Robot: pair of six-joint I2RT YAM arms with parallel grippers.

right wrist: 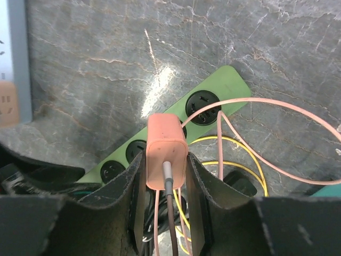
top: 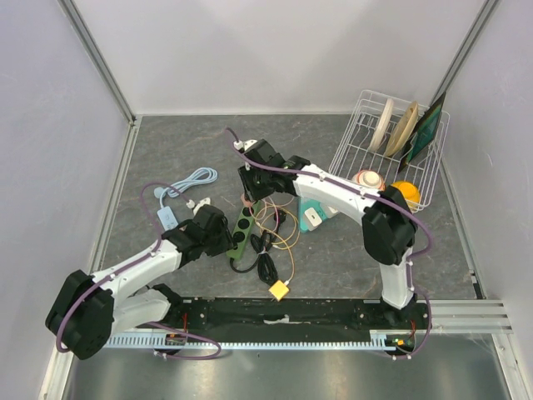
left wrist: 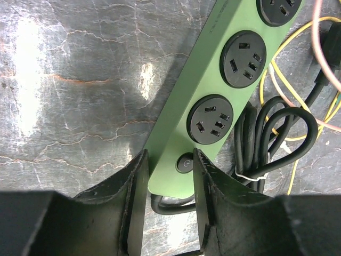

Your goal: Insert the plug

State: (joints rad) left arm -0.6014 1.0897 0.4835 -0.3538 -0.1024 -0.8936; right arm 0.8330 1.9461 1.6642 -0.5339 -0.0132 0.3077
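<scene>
A green power strip (top: pixel 241 232) with round black sockets lies at the table's middle. In the left wrist view the strip (left wrist: pixel 213 101) runs up to the right. My left gripper (left wrist: pixel 168 160) is closing on its near end by the black switch (left wrist: pixel 184 162); it also shows in the top view (top: pixel 223 236). My right gripper (right wrist: pixel 165 160) is shut on a salmon-pink plug (right wrist: pixel 166 141) with a brown cable, held over the strip's (right wrist: pixel 213 101) middle sockets. I cannot tell whether it touches the strip. In the top view the right gripper (top: pixel 250 193) is above the strip's far end.
A black coiled cord (top: pixel 266 262), yellow wires with a yellow connector (top: pixel 279 290) and pink cable lie right of the strip. A white-blue power strip (top: pixel 169 217) lies to the left. A teal-white object (top: pixel 312 215) is on the right. A dish rack (top: pixel 391 146) stands back right.
</scene>
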